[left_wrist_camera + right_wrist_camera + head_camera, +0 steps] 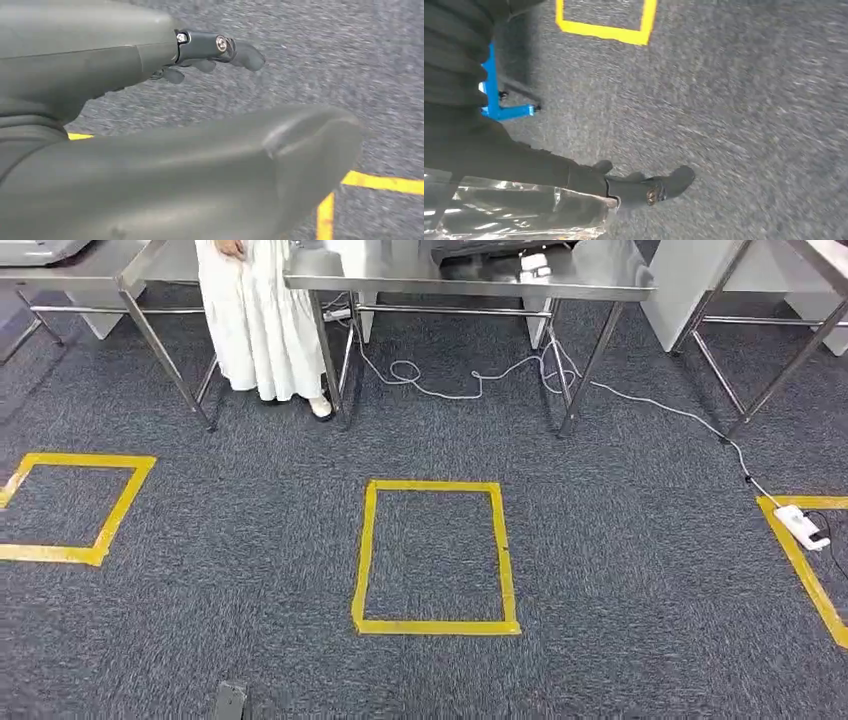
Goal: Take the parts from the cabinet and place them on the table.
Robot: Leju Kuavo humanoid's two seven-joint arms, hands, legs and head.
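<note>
Right hand (574,185) wears a half-hidden silvery cover (514,210).

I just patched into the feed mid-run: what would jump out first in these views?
Yellow tape squares on the grey carpet, one dead centre in the head view. Beyond it stands a steel table, a white cable looping beneath, a person in white alongside. The right hand wears a shiny clear cover.
</note>
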